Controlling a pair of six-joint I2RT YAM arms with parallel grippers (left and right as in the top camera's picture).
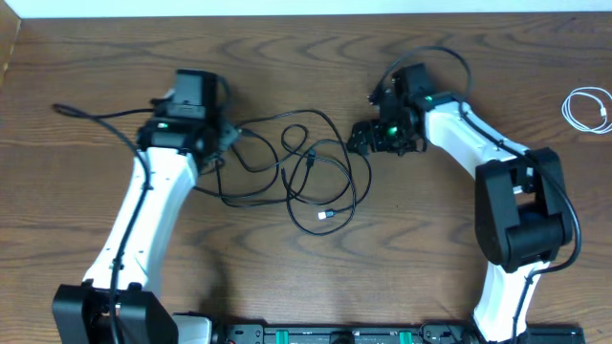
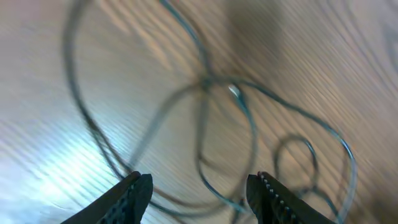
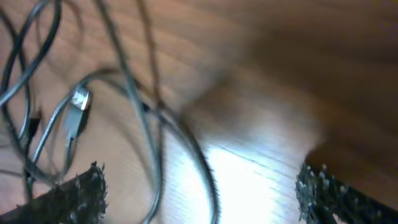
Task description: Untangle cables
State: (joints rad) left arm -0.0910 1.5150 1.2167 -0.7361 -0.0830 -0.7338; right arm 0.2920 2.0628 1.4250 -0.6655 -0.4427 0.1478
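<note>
Blk cables (image 2: 205, 86) lie tangled btwn L gripper (image 2: 199, 183), R gripper (image 3: 199, 180); jaws apart.

Looped black cables (image 1: 313, 156) midway (open room beyond)

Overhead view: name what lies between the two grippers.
In the overhead view, a loose tangle of thin black cables lies on the brown wooden table between the open left gripper and the open right gripper.
</note>
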